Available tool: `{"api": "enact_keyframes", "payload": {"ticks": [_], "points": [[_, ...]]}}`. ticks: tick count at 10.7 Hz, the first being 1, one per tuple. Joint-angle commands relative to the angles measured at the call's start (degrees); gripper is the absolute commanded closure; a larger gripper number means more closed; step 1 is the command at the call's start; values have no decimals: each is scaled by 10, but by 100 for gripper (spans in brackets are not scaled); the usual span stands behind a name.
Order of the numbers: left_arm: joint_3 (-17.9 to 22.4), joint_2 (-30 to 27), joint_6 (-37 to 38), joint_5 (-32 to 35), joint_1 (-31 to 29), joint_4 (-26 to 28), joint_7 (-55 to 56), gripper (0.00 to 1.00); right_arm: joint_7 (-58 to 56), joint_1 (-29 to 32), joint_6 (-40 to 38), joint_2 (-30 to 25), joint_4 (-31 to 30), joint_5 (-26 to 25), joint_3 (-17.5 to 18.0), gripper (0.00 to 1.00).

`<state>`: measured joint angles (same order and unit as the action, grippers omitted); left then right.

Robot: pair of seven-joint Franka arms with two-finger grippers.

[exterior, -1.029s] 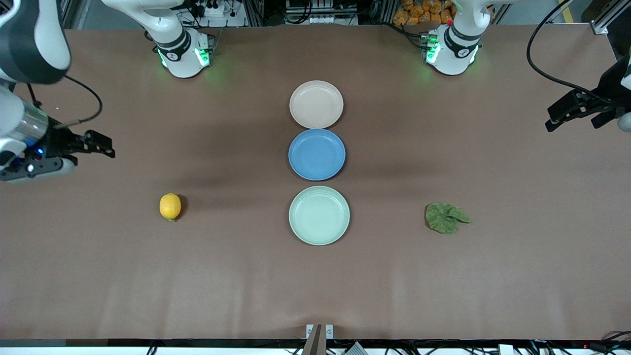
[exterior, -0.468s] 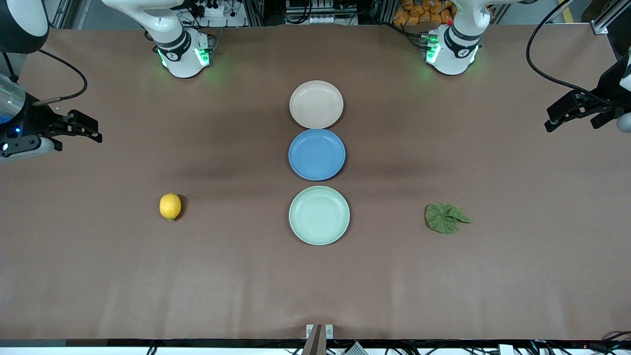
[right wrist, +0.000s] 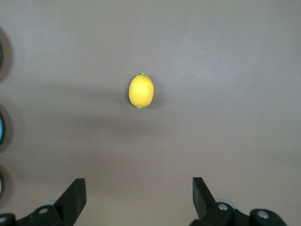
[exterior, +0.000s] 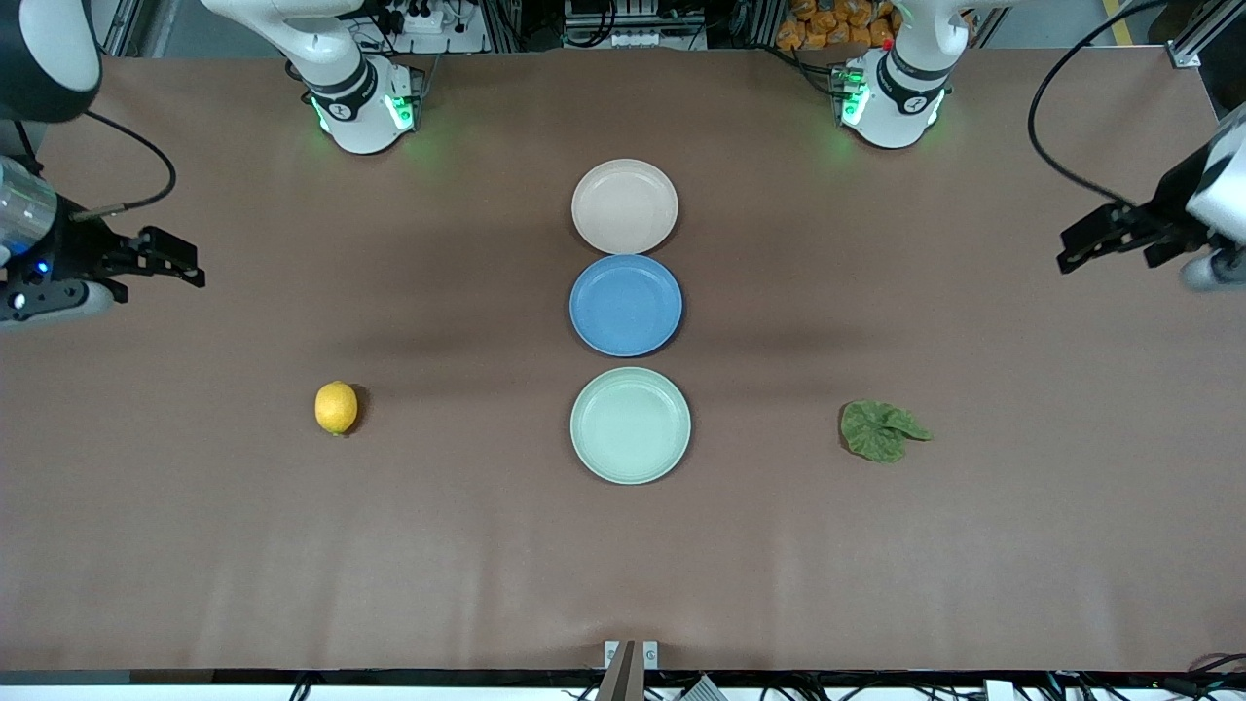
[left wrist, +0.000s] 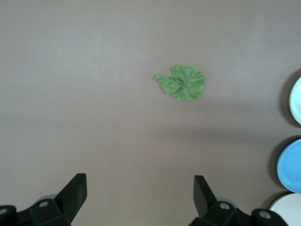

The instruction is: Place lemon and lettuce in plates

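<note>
- Lemon (exterior: 336, 407) sits bare on the counter (exterior: 389, 565) toward the right arm's end, level with the mint plate (exterior: 630, 425) and well apart from it; in my right wrist view it (right wrist: 141, 90) lies alone on the brown surface, nothing touching it
- Lettuce (exterior: 882, 429) lies flat on the counter toward the left arm's end, also level with the mint plate and well apart from it; from my left wrist view the leaf (left wrist: 184, 83) shows its crinkled face up, stem end pointing away from the plates
- Plates stand in a single row down the middle of the counter; beige plate (exterior: 624, 206) is farthest from the front camera, blue plate (exterior: 625, 305) just beside it in the middle, mint plate nearest; all three hold nothing; I can see the rims of the three at the edge of my left wrist view, mint (left wrist: 296, 100), blue (left wrist: 289, 165) and beige (left wrist: 289, 211)
- Right end effector (exterior: 177, 260) hangs over the counter's edge at the right arm's end, away from the lemon; in my right wrist view its fingers (right wrist: 75, 197) are spread wide with nothing between them
- Left end effector (exterior: 1095, 239) hangs over the counter's edge at the left arm's end, away from the lettuce; in my left wrist view its fingers (left wrist: 76, 190) are likewise spread wide and hold nothing
</note>
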<state>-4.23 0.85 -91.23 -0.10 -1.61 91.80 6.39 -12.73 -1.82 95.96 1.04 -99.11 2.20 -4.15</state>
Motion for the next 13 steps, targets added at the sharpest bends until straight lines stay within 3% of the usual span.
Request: {"api": "enact_keyframes", "payload": {"ticks": [1,3,9,13], "points": [[-3,28,-68,3,-6,56,-19,0,0,9,47,54,-18,-3,3,0],[-6,49,-156,3,-2,110,-19,0,1,16,85,107,-19,3,3,0],[-6,193,-284,4,23,108,-18,0,50,-8,165,204,-21,18,5,0],[-6,259,-358,4,24,108,-18,0,75,-13,205,245,-41,36,5,0]]}}
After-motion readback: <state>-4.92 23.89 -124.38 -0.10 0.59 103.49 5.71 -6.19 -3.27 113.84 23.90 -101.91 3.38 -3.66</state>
